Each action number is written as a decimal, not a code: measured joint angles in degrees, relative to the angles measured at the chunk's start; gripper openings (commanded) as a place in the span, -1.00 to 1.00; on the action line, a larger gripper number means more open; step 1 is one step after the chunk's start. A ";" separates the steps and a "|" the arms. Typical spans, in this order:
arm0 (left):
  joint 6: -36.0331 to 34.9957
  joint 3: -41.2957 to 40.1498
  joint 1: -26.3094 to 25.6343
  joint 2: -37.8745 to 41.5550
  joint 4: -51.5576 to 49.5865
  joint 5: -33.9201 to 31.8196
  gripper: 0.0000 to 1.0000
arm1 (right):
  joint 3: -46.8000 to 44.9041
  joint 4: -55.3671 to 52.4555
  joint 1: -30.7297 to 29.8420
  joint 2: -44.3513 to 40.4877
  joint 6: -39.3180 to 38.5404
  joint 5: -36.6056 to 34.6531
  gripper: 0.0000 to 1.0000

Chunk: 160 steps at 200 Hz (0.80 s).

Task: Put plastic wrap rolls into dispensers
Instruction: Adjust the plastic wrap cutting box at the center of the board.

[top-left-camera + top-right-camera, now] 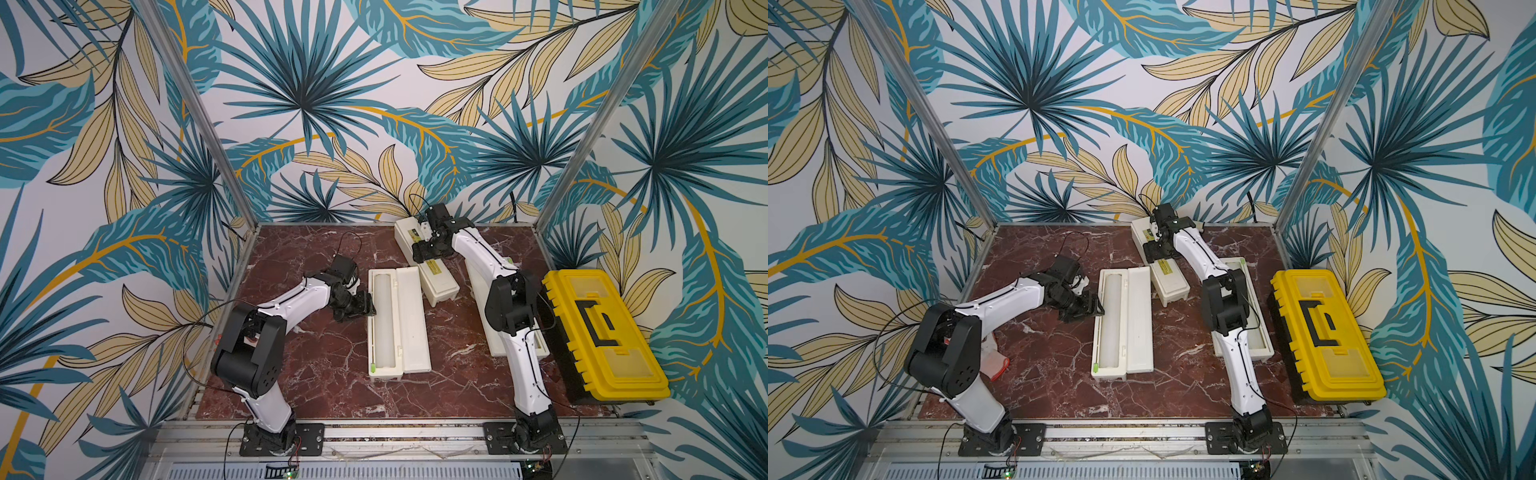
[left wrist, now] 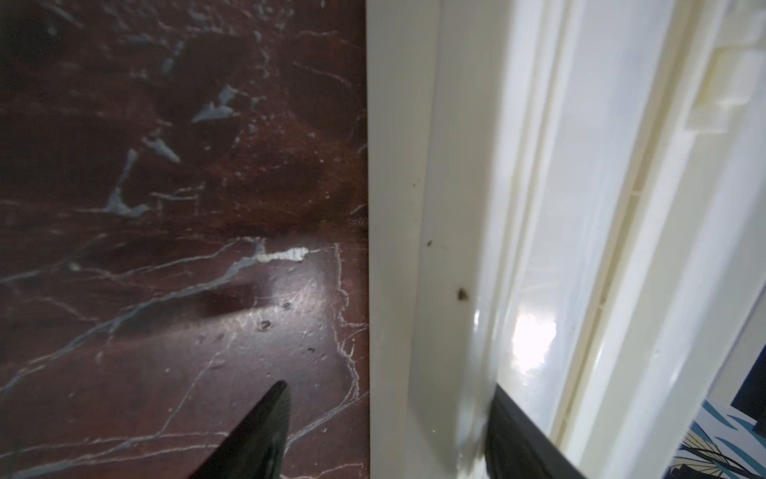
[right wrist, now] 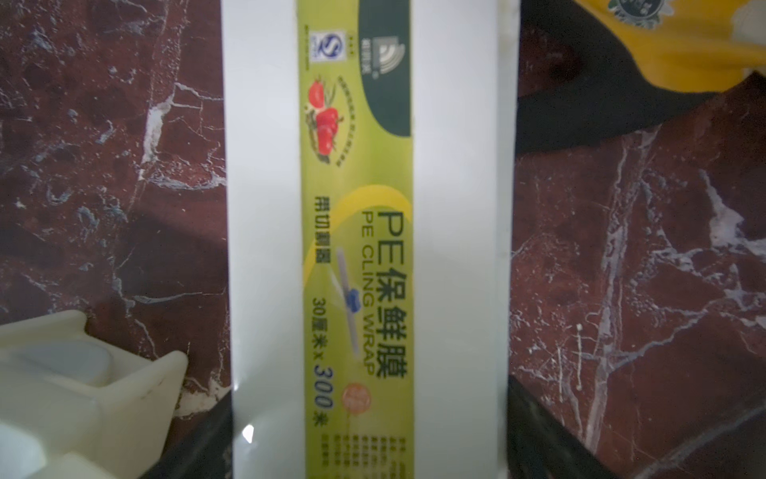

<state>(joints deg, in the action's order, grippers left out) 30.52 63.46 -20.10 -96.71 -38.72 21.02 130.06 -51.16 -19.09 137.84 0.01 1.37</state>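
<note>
An open dispenser [image 1: 415, 324] [image 1: 1140, 320] lies mid-table with a milky plastic wrap roll [image 1: 382, 324] [image 1: 1111, 324] [image 2: 580, 207] in its trough. My left gripper [image 1: 371, 312] [image 1: 1099, 309] [image 2: 389, 387] is open astride the box's left wall [image 2: 398, 166], one finger over the table and clear of the wall, the other inside against the roll. A closed dispenser [image 1: 440, 282] [image 1: 1171, 282] [image 3: 265, 207] with a yellow-green label lies slanted at the back. My right gripper [image 1: 430, 251] [image 1: 1158, 251] [image 3: 369, 394] has a finger pressed on each long side of it.
Another open dispenser [image 1: 480, 307] [image 1: 1266, 347] lies under my right arm, its pale inside mostly hidden. A big yellow toolbox [image 1: 602, 332] [image 1: 1325, 332] [image 3: 663, 33] stands along the right edge. A pale bag with a red rim [image 1: 996, 361] sits at the left edge.
</note>
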 measured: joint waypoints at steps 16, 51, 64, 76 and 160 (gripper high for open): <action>0.15 -1.44 0.83 1.68 -0.15 -0.50 0.49 | 0.02 -0.11 0.37 0.00 0.48 1.07 0.34; 0.59 -1.51 1.88 3.61 -3.63 -3.54 0.82 | 0.13 -0.37 1.92 -0.15 2.93 6.34 0.34; 0.35 0.04 1.95 3.58 -5.35 -4.09 0.86 | 0.11 -0.76 2.62 -0.26 4.44 8.94 0.36; 0.02 3.32 1.99 3.28 -7.04 -4.11 0.88 | 0.11 -1.11 3.08 -0.28 5.90 11.06 0.45; -2.64 33.11 2.05 -13.64 -7.43 -0.09 0.88 | -1.05 -0.83 3.26 -0.81 11.10 15.37 0.67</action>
<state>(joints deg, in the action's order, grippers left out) 27.88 96.57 -18.04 -110.34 -46.15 20.93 129.01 -51.99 -15.84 137.03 11.11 16.73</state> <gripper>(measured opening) 0.941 0.852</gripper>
